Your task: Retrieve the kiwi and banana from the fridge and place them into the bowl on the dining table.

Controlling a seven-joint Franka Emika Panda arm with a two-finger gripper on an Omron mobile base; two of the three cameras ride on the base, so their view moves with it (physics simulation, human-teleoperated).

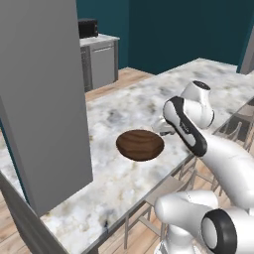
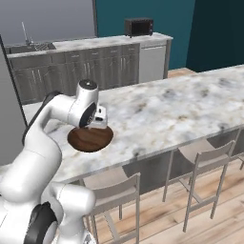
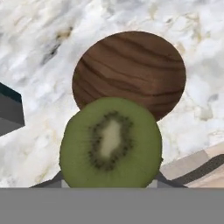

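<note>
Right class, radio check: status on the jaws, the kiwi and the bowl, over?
Gripper shut on kiwi, cut face to the hand camera. Kiwi above bowl on dining table. Bowl holds nothing yet. Nothing in the way.

Arm [image 1: 218,154]: glossy white shell, rounded tubular links w/ black bands at the joints. Black strip runs along the link nearest the bowl [image 1: 140,145]. Round white joint caps, dark rings, esp. big one at the base end, farthest from the bowl. Hand [image 2: 98,119] beside the bowl: small, white/grey block. No cables visible.
</note>
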